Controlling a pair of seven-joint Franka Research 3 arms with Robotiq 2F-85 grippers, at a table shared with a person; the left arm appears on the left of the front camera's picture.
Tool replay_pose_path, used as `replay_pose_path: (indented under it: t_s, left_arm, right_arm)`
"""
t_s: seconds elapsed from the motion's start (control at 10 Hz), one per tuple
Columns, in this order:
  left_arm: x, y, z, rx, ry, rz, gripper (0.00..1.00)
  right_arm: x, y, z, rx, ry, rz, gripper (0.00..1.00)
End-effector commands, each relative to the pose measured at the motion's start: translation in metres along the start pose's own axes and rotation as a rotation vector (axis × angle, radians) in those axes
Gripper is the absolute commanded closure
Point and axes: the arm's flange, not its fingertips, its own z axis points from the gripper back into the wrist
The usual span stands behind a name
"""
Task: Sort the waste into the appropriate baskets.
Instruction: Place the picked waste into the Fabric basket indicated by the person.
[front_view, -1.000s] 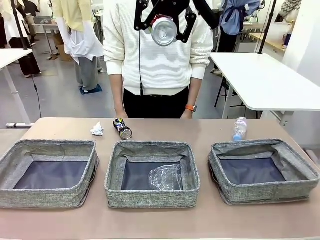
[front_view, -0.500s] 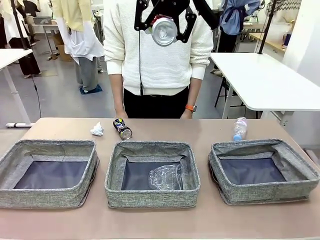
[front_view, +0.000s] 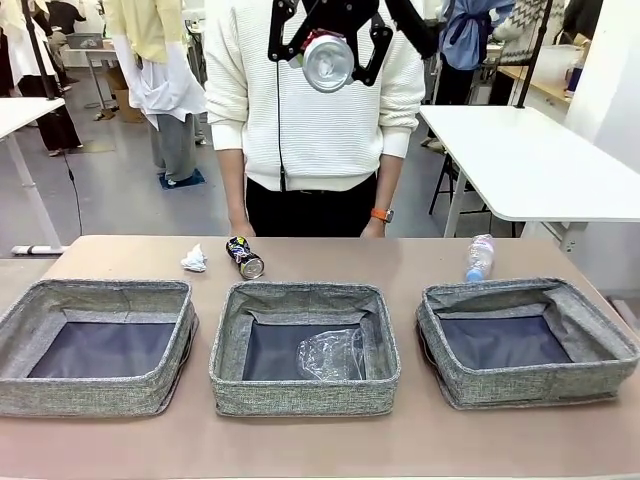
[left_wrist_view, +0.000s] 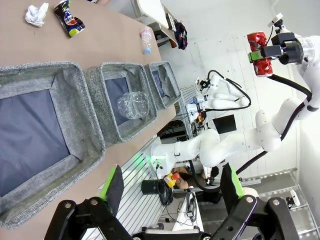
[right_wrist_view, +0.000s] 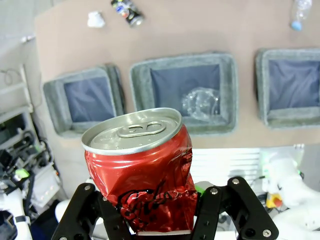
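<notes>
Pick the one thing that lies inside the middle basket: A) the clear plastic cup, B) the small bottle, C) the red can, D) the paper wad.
A: the clear plastic cup lies on the dark lining of the middle basket, while the red can is held up in the right gripper.

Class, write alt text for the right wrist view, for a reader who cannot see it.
The right gripper holds a dented red can high above a brown table. Below stand three grey baskets in a row; the middle basket contains a clear plastic cup.
</notes>
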Motion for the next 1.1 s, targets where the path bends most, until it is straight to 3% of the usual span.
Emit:
replay_pose_path:
  t_s: [0.0,1.0]
  left_arm:
    - [0.0001,-0.0022,-0.0001,-0.020,-0.009,-0.020,0.00]
    - [0.0001,-0.0022,-0.0001,-0.020,-0.009,-0.020,0.00]
  right_arm:
    - [-0.0028,-0.0026,-0.0017,0.001,-0.005,-0.006,1.00]
    - [-0.0028,-0.0026,-0.0017,0.001,-0.005,-0.006,1.00]
